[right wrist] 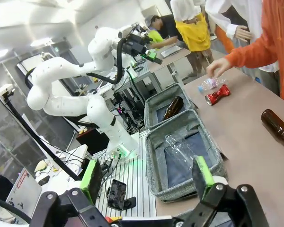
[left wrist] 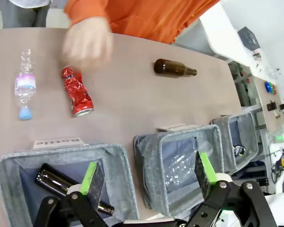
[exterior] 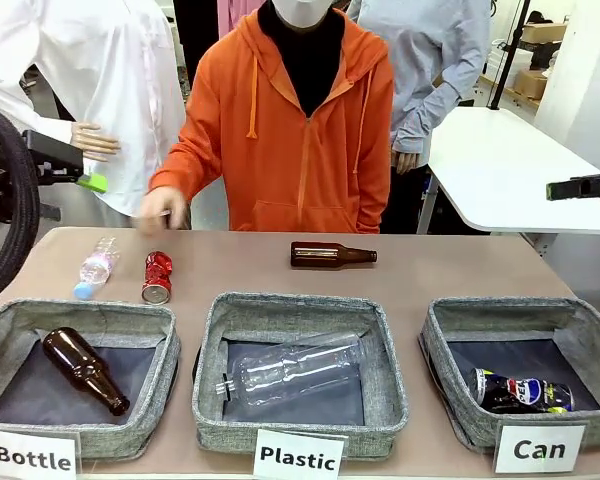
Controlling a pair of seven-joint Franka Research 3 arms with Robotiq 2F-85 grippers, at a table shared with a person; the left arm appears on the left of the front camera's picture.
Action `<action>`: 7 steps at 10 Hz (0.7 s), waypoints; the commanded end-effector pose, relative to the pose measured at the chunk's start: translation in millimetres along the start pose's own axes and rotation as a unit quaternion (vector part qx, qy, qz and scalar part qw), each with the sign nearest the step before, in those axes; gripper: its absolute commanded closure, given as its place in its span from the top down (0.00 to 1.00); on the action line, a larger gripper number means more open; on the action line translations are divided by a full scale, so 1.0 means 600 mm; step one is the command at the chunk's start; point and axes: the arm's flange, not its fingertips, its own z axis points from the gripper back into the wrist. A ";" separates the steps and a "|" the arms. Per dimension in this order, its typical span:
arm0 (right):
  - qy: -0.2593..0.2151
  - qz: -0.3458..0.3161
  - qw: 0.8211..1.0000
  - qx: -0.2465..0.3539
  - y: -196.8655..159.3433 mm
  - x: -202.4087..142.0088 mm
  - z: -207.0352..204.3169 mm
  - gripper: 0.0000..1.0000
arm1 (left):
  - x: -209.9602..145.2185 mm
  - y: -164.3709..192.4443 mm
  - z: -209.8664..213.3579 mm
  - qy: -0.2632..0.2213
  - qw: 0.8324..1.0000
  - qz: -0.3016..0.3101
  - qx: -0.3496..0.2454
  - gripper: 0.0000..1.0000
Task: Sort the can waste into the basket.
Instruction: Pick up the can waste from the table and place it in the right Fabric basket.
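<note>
A crushed red can (exterior: 157, 277) (left wrist: 77, 91) (right wrist: 217, 94) lies on the table's far left, just in front of the person's hand (exterior: 163, 208) (left wrist: 87, 42), which is blurred. A black Pepsi can (exterior: 520, 392) (left wrist: 239, 150) lies inside the grey basket (exterior: 510, 310) (left wrist: 222, 126) labelled "Can" at the right. My left gripper (exterior: 85, 175) (left wrist: 147, 171) hangs open high at the left, above the near baskets. My right gripper (exterior: 580, 187) (right wrist: 146, 174) is open too, raised off the table's right side. Neither holds anything.
The "Bottle" basket (exterior: 80, 312) holds a brown glass bottle (exterior: 85, 370). The "Plastic" basket (exterior: 300, 303) holds a clear bottle (exterior: 295, 370). Another brown bottle (exterior: 330, 255) and a small plastic bottle (exterior: 95, 268) lie on the far table. A person in orange stands opposite.
</note>
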 end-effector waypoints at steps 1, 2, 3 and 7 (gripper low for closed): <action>0.004 0.011 1.000 0.000 0.001 0.000 0.002 1.00 | 0.035 -0.013 -0.019 0.036 0.996 -0.033 0.070 1.00; 0.004 0.011 1.000 0.000 0.001 0.000 0.002 1.00 | 0.113 0.003 -0.071 0.110 0.989 -0.010 0.100 1.00; 0.004 0.011 1.000 0.000 0.001 0.000 0.002 1.00 | 0.158 0.020 -0.116 0.159 0.982 0.007 0.106 1.00; 0.004 0.011 1.000 0.000 0.001 0.000 0.002 1.00 | 0.164 0.096 -0.013 0.140 0.989 0.014 0.052 1.00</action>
